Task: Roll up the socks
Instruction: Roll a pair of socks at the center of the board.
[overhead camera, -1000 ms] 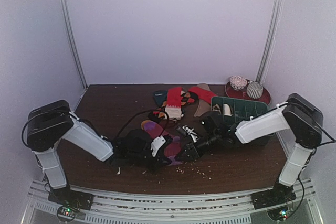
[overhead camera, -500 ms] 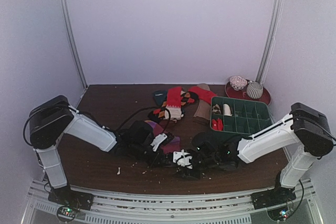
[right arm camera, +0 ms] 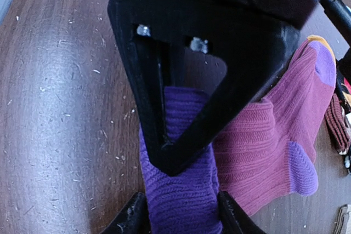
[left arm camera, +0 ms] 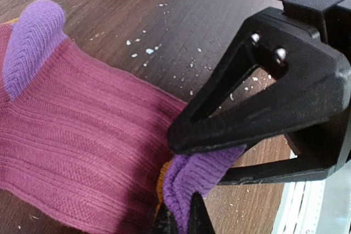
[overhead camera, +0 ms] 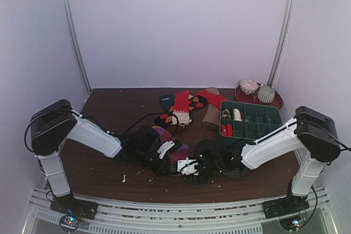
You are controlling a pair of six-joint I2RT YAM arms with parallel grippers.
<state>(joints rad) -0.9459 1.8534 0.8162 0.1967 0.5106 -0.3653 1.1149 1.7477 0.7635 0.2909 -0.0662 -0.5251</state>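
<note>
A purple-magenta sock lies flat on the dark wood table, between the two arms. In the left wrist view its ribbed magenta body spreads to the left, and my left gripper is shut on a bunched fold of purple cuff with an orange edge. My right gripper straddles the sock's purple cuff, both fingers pressing its sides. From above, the left gripper and right gripper nearly touch. More socks sit behind in a pile: red, orange-black argyle, tan, dark teal.
A green compartment tray stands at the right, with a red item and a white item in it. Behind it a red plate carries two small bowls. Pale crumbs dot the table's front. White walls enclose the table.
My right arm swung from the middle of the table toward the front, then left onto the sock's purple cuff. My left gripper shifted slightly back, still holding the sock.
</note>
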